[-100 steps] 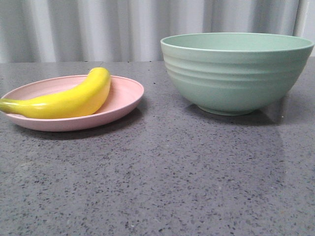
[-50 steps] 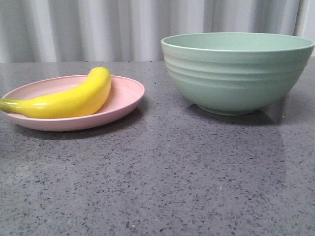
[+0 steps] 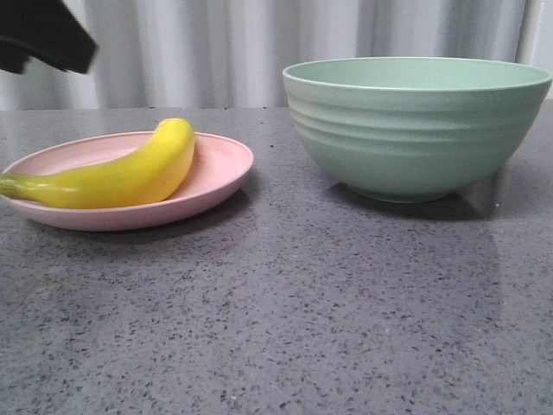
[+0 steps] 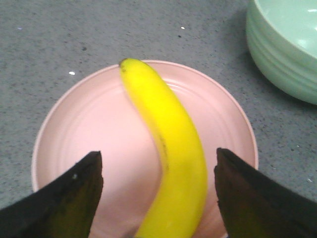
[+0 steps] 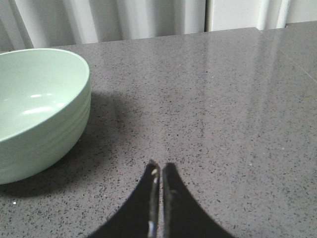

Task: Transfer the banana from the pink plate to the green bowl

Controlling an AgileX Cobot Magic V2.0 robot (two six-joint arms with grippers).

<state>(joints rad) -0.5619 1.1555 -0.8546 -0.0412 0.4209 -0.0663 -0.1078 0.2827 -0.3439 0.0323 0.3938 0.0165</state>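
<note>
The yellow banana [image 3: 121,177] lies on the pink plate [image 3: 220,169] at the left of the table. The green bowl [image 3: 415,130] stands to its right. My left gripper [image 4: 158,161] is open above the plate [image 4: 89,134], its black fingers [image 4: 74,198] on either side of the banana [image 4: 173,153] and not touching it. A dark part of the left arm [image 3: 43,35] shows at the top left of the front view. My right gripper [image 5: 159,171] is shut and empty, low over the bare table beside the bowl [image 5: 39,109].
The grey speckled tabletop [image 3: 302,303] stretches in front of the plate and bowl. A pale pleated curtain [image 3: 216,52] hangs behind the table. The bowl [image 4: 287,44] stands a short gap from the plate.
A dark part of the left arm has come into the top left of the front view above the plate. The banana, plate and bowl have not moved.
</note>
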